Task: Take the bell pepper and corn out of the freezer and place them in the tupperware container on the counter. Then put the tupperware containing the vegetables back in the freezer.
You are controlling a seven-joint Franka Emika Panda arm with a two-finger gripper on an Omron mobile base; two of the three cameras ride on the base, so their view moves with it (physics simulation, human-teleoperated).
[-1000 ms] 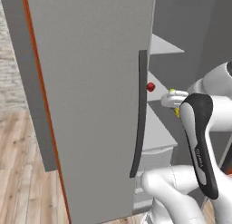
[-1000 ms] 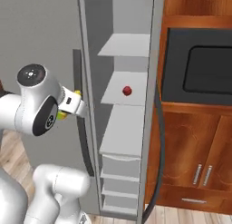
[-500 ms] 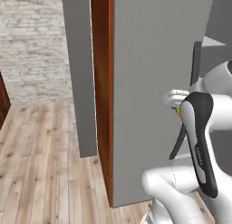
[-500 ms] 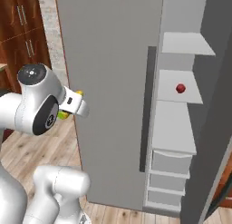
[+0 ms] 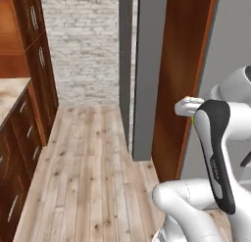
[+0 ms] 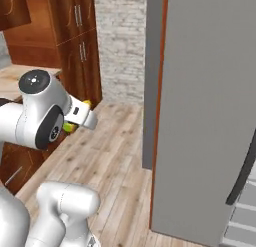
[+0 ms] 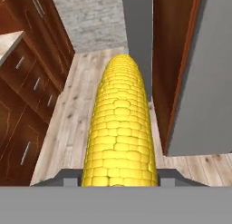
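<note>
The corn (image 7: pixel 120 128), a long yellow cob, runs up the middle of the hand view, and my gripper (image 7: pixel 120 175) is shut on its near end. My gripper (image 6: pixel 82 116) is held out at chest height with a bit of the corn (image 6: pixel 86 104) showing yellow at its tip. The freezer's flat grey door (image 6: pixel 210 106) with its dark handle (image 6: pixel 245 171) stands to the right. A corner of the tan counter (image 5: pixel 9 91) shows at the left. The bell pepper and the tupperware container are out of view.
Brown wooden drawers (image 5: pixel 14 187) with silver handles run under the counter on the left, and tall brown cabinets (image 6: pixel 82 41) stand beyond them. A brown side panel (image 5: pixel 181 79) edges the freezer. Wooden floor (image 5: pixel 93 167) and a brick wall (image 5: pixel 81 45) lie ahead.
The whole picture has swung left as the base turned. The freezer's upper shelves and the red pepper have passed out of view, and the counter has come in. The corn stays in the gripper.
</note>
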